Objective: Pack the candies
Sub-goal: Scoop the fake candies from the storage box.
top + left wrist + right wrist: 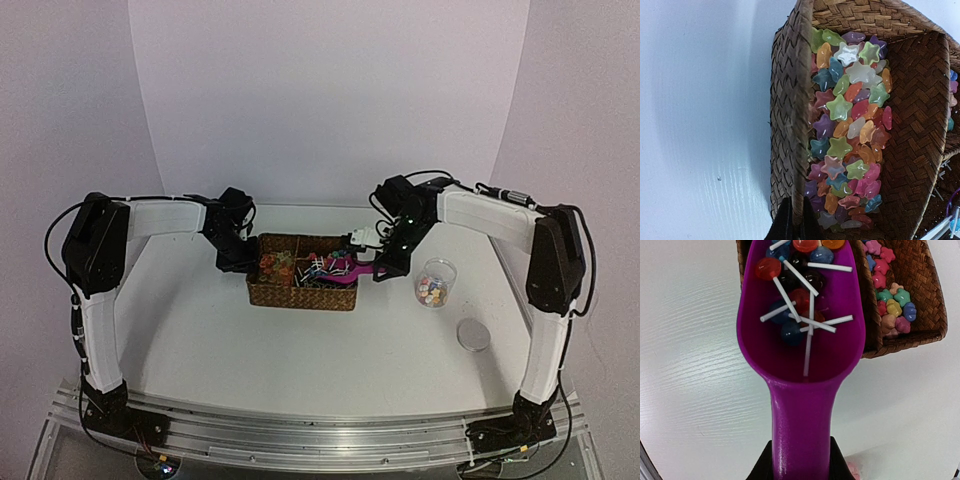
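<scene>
Carries a heap of candies (797,295), round ones on white sticks, in the bowl of the purple scoop (800,370), straight ahead of the right jaws. Pinches the scoop handle with those jaws, closed snug round it. Clamps the left jaws shut on the wall of the basket (785,125), with star candies (840,107) just beside them inside. Needs to get to the open jar (435,282), off to one side of the right jaws, its lid (474,334) lying near it on the desk (300,350). Could spill the heap if tipped too fast. Could snag the crossed sticks on the jar mouth. Could tug the basket too.
</scene>
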You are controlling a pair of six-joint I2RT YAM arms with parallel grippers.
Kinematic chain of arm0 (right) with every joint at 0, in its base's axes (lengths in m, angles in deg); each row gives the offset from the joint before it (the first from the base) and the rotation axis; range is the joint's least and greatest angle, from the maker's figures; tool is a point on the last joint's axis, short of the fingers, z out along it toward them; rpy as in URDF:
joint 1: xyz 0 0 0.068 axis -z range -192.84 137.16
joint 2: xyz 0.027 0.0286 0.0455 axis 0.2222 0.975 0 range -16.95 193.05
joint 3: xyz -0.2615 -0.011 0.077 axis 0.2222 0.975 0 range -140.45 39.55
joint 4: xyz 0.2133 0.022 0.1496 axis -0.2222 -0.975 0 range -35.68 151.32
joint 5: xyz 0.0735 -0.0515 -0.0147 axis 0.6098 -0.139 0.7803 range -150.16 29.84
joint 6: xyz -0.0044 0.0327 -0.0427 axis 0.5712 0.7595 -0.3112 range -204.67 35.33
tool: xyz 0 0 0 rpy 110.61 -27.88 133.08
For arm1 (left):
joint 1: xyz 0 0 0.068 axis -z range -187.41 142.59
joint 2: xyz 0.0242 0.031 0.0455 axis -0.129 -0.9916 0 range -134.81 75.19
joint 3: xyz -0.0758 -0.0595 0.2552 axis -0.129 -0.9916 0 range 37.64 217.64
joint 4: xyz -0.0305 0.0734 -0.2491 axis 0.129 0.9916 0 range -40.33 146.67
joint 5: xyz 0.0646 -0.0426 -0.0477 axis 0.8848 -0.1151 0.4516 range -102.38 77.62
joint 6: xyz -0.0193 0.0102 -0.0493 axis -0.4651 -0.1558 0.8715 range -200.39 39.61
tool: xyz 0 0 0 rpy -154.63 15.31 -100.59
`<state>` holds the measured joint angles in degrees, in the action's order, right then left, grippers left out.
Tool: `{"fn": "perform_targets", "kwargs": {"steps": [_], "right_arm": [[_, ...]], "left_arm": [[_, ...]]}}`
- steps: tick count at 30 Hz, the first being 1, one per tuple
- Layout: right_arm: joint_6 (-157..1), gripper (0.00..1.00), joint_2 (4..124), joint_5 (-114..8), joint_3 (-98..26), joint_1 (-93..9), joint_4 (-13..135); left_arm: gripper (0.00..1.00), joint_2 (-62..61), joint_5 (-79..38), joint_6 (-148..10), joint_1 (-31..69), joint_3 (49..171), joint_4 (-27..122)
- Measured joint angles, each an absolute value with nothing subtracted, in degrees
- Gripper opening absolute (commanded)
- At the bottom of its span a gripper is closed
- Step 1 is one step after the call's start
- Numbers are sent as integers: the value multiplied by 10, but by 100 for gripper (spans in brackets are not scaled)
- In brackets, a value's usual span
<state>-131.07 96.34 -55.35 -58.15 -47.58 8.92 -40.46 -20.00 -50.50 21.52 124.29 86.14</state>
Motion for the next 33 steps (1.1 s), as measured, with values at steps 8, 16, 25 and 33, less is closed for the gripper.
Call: {"fn": "perform_targets", "kwargs": {"steps": [8, 16, 25, 33], "right_arm": [[-1311, 0, 955, -528, -571, -461, 90], [-1312, 0, 913, -505, -568, -429, 95], [-1313, 0, 841, -482, -536, -367, 111], [-1324, 0, 747, -471, -459, -287, 112]], "left_arm": [[0, -405, -200, -505, 215, 1243, 861], [0, -405, -200, -505, 215, 1243, 861], [0, -405, -200, -505, 215, 1243, 861], [0, -405, -202, -504, 215, 1243, 861]]}}
